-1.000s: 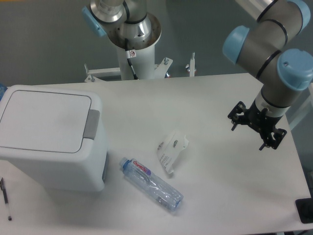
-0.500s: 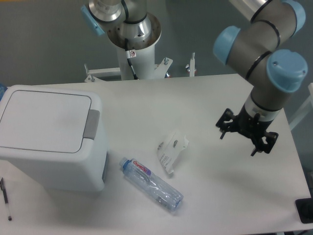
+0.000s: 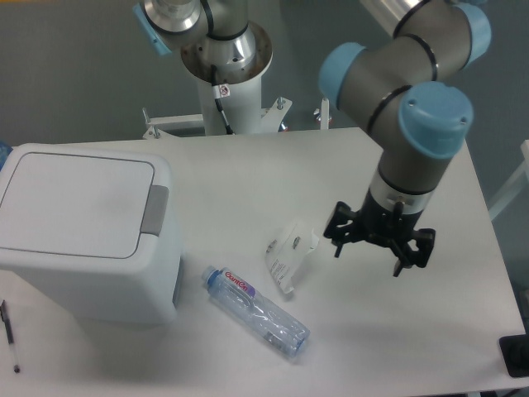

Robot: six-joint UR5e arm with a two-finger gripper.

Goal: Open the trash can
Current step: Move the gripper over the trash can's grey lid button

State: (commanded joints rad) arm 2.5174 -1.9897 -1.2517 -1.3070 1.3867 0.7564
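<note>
The trash can [image 3: 83,231] sits lid-down at the table's [image 3: 248,165] left edge — well apart from the tool [image 3: 378,246], hovering right of centre, empty, its fingers spread wide

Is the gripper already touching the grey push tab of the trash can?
Apart. The fixed camera shows the gripper far right of the trash can; bare table separates it from the grey push tab.
</note>
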